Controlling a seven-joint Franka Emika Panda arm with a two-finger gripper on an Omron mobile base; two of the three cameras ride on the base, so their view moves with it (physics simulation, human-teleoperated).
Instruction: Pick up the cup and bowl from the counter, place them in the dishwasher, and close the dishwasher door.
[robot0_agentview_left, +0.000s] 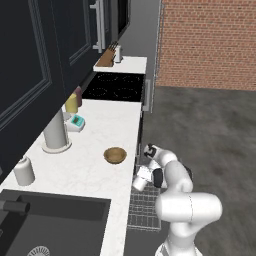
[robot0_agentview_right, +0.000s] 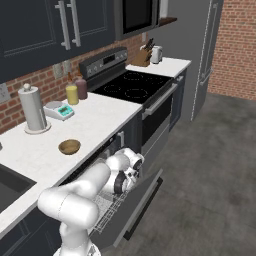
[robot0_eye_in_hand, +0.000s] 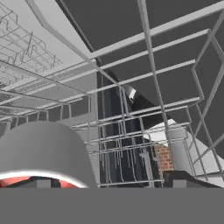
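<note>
I saw the gripper low over the dishwasher rack, jaws spread wide, the cup loose between them. The bowl sat near the counter's front edge.

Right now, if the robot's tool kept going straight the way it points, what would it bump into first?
Probably the cup, which sits right in front of the tool, close to one fingertip. Beyond it are the grey wires of the dishwasher rack. Depth is hard to judge here.
</note>
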